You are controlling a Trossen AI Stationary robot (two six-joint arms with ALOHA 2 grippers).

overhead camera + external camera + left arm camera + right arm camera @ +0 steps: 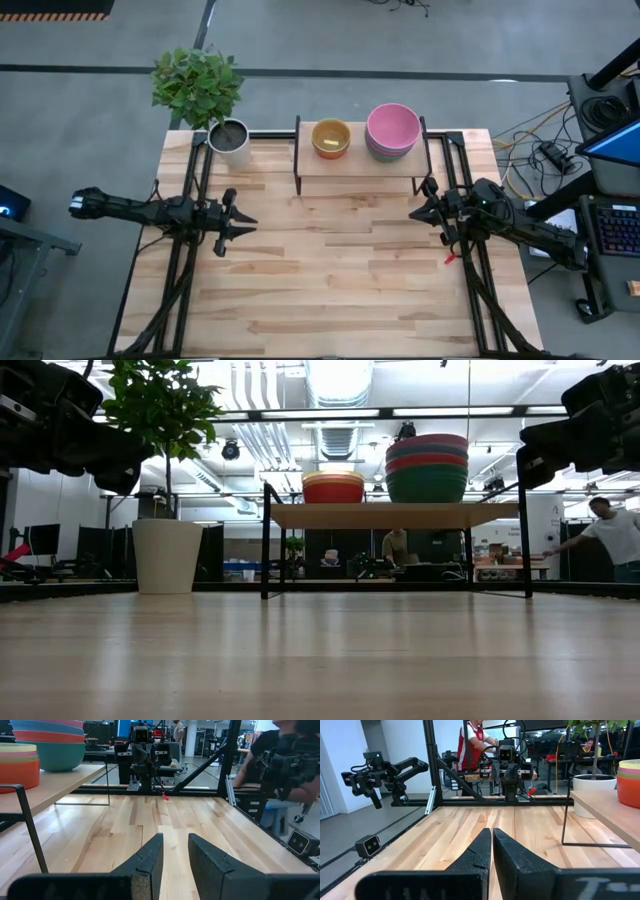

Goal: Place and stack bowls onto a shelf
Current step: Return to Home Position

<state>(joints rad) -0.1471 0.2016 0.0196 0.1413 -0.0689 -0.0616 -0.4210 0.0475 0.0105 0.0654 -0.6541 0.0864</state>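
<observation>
The light-wood shelf [360, 160] stands at the table's far middle. On it rest two stacks by their bases: the smaller bowls [331, 138] with yellow on top, and to their right the larger bowls [392, 130] with pink on top. The low view shows the small stack [333, 487] and the large stack [427, 468] with teal at the bottom. My left gripper [245, 222] hangs open and empty over the table's left half, also in its wrist view [175, 840]. My right gripper [415, 213] is shut and empty over the right half, also in its wrist view [491, 834].
A white pot with a green plant [229, 140] stands left of the shelf at the far edge. Black frame rails [190, 250] run along both table sides. Bare slatted tabletop [330, 270] lies between and in front of the grippers. People show in the room behind [620, 535].
</observation>
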